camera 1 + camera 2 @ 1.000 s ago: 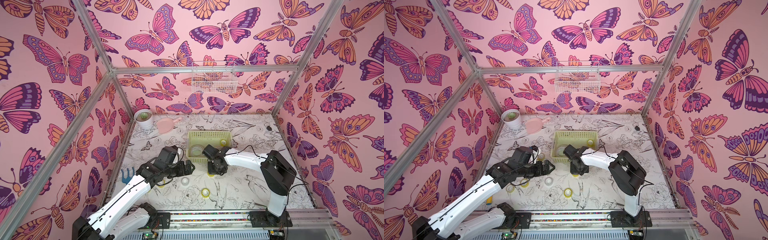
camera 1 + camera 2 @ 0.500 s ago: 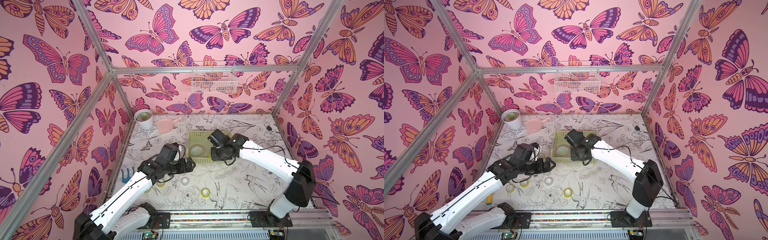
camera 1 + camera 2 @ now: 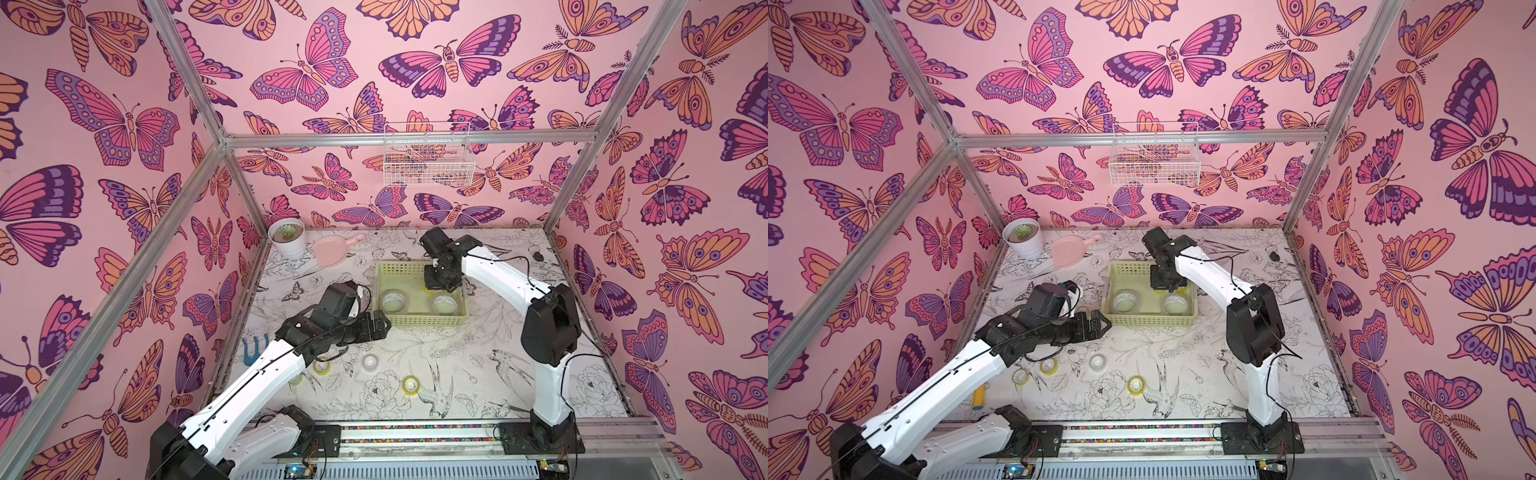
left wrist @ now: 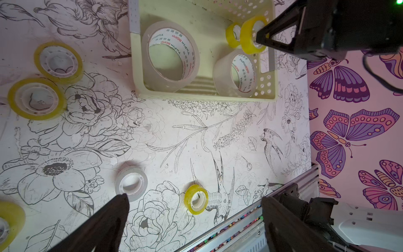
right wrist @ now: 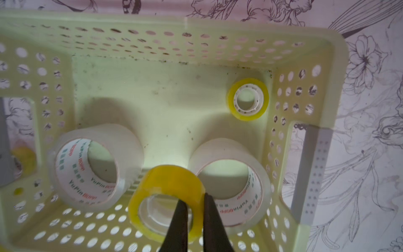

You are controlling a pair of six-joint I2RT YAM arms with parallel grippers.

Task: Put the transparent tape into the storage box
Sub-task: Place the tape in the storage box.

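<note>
Nearest, the left arm (image 3: 257,374) covers part of what lies on the tabletop (image 3: 478,374). Two yellowish rolls (image 3: 322,366) show only partly beside it in a top view. A blue pronged thing (image 3: 252,351) at the left edge is half hidden, so we cannot name it. A yellow roll (image 3: 410,385) and a whitish roll (image 3: 370,361) lie flat in the open. In the left wrist view a further roll (image 4: 8,220) is cut off by the frame edge. The left claw (image 3: 381,326) stands spread wide, gripping nothing, just by the near left corner of the storage box (image 3: 419,320).

Farther on, the right claw (image 5: 194,199) is pinched narrow on the transparent tape (image 5: 168,181), a small yellow-tinted roll. One finger goes through its hole and the other presses outside its wall. The roll hangs roughly flat under the claw, over the right half of the box and off its floor. We cannot tell whether it is below the rim. In both top views the claw's body hides nearly all of it.

The box holds two large clear rolls (image 5: 87,168), flat side by side along its near wall. It also holds a little yellow roll (image 5: 248,99), flat toward its far right corner.

Farthest, a white pot (image 3: 286,245) with a succulent stands in the far left corner beside a pink scoop (image 3: 332,251). A white wire basket (image 3: 428,164) hangs on the back wall.
</note>
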